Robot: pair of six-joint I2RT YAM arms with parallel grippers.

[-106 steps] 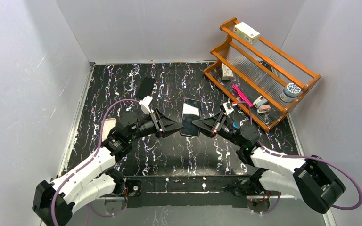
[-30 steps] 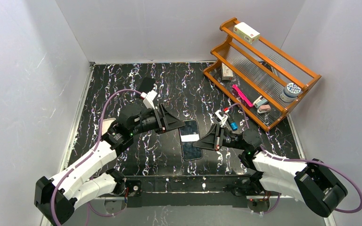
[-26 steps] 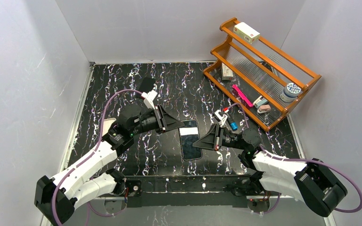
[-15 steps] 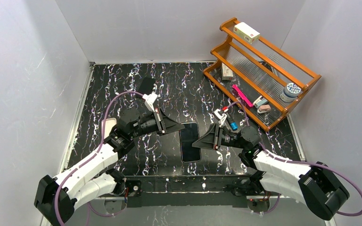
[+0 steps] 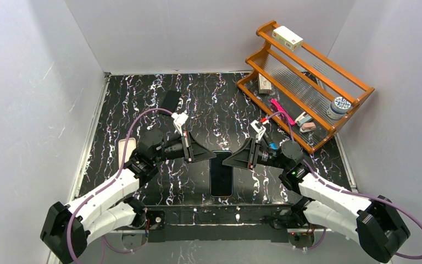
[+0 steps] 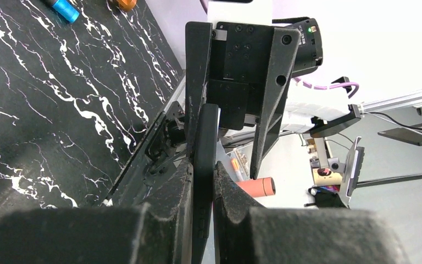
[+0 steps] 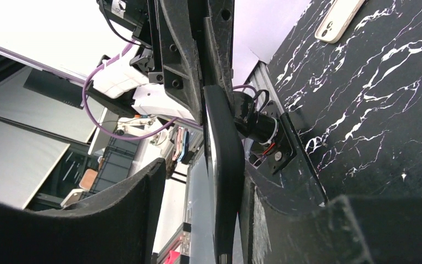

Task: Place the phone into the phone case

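The black phone [image 5: 221, 175] hangs flat over the near middle of the table, its long side pointing at the near edge. My left gripper [image 5: 211, 158] is shut on its far end; in the left wrist view the phone [image 6: 206, 126] sits tight between the fingers of the left gripper [image 6: 203, 165]. My right gripper [image 5: 227, 162] faces it from the right and is open: the phone [image 7: 222, 137] lies against one finger, the other stands well off. A pale phone case [image 5: 125, 149] lies flat at the left and also shows in the right wrist view [image 7: 338, 19].
A flat black slab [image 5: 170, 100] lies at the back left. A wooden rack [image 5: 357, 82] with small items stands at the back right. A small blue cylinder [image 5: 273, 146] lies by the right arm. White walls close in three sides.
The phone has turned and moved toward the near edge, still off the table. Both grippers have come together at its far end.
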